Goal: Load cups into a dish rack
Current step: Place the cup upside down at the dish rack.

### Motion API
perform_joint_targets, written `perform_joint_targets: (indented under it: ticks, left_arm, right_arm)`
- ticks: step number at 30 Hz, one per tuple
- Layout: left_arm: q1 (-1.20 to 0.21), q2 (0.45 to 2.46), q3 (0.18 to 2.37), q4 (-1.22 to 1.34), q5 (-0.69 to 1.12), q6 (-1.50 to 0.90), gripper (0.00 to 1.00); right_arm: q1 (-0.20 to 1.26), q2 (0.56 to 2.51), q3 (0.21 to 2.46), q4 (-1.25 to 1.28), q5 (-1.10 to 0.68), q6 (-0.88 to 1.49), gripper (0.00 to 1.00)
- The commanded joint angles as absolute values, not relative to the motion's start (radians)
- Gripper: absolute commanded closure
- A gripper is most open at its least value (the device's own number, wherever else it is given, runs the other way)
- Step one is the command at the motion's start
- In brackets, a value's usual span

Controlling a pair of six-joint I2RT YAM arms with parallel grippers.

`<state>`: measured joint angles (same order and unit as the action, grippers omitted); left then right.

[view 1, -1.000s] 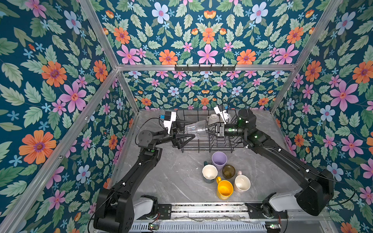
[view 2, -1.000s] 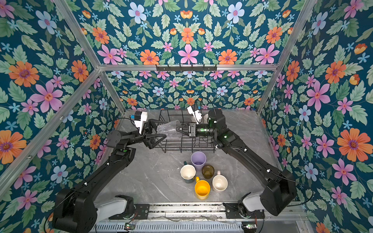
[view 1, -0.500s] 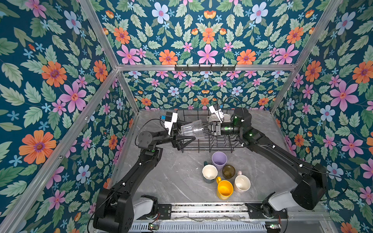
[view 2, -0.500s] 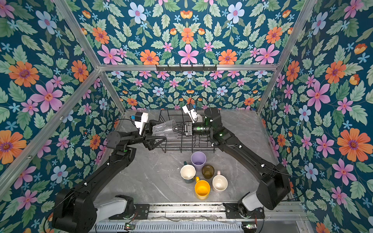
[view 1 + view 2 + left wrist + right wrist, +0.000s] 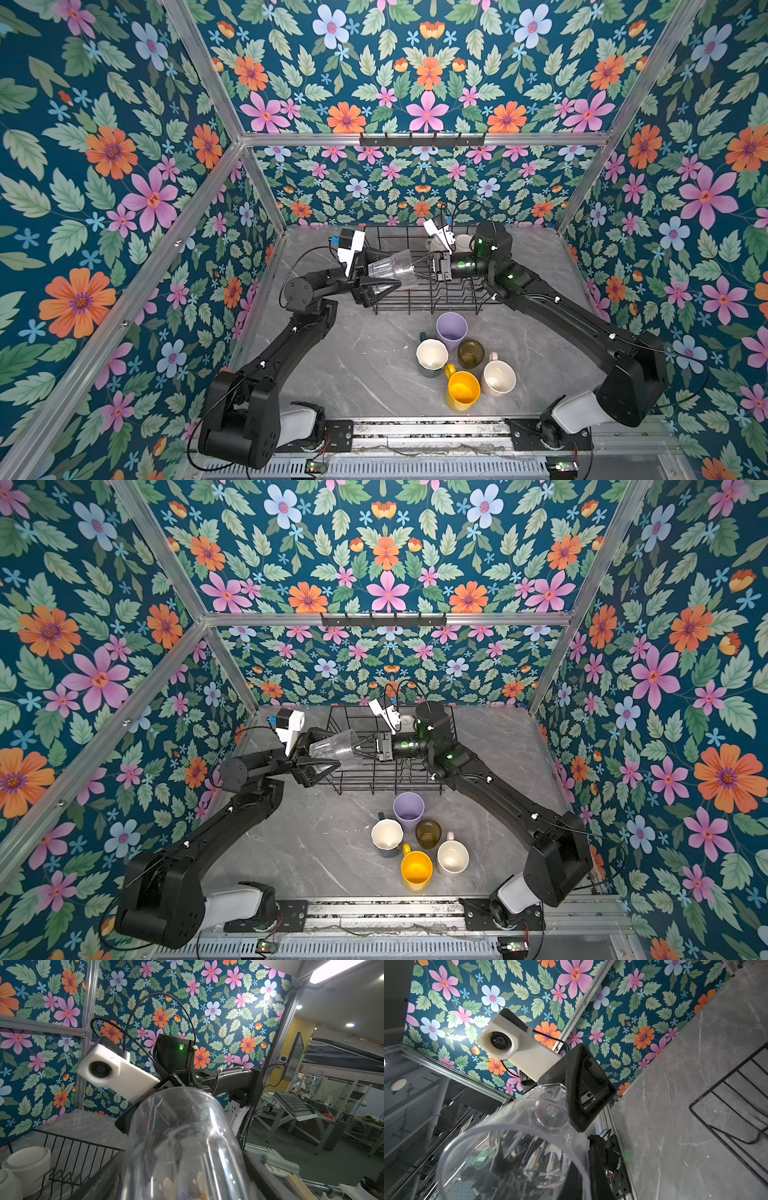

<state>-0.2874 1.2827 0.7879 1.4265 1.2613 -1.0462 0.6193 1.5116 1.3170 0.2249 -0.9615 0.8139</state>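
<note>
End effector [image 5: 418, 266] finger [image 5: 500, 1160] inside glass [image 5: 527, 1140]: right wrist.

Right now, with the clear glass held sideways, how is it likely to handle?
The clear glass looks glossy, so probably slippery where the right gripper pinches its rim. Round and tapered, it may roll if laid down. Thin walls suggest light weight.
</note>
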Motion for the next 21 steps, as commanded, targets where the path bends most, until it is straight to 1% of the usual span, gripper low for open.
perform_joint_targets:
  ticks: [1, 10, 12, 16, 21]
  left_arm:
    - [-0.288, 1.295, 0.799, 1.555, 1.289, -1.134, 0.15]
    - [-0.302, 1.299, 0.798, 1.555, 1.307, -1.134, 0.17]
    - [-0.303, 1.299, 0.798, 1.556, 1.310, -1.134, 0.21]
    - [-0.305, 1.299, 0.799, 1.555, 1.315, -1.137, 0.37]
    - [-0.304, 1.294, 0.802, 1.554, 1.312, -1.138, 0.71]
  right_arm:
    - [0.623, 1.518, 1.328, 0.286, -0.976, 0.825, 1.00]
    - [0.629, 1.538, 1.342, 0.301, -0.976, 0.839, 1.00]
    - [0.630, 1.542, 1.345, 0.299, -0.977, 0.839, 1.00]
    - [0.629, 1.543, 1.346, 0.294, -0.974, 0.839, 1.00]
    - [0.630, 1.533, 1.344, 0.277, -0.956, 0.832, 1.00]
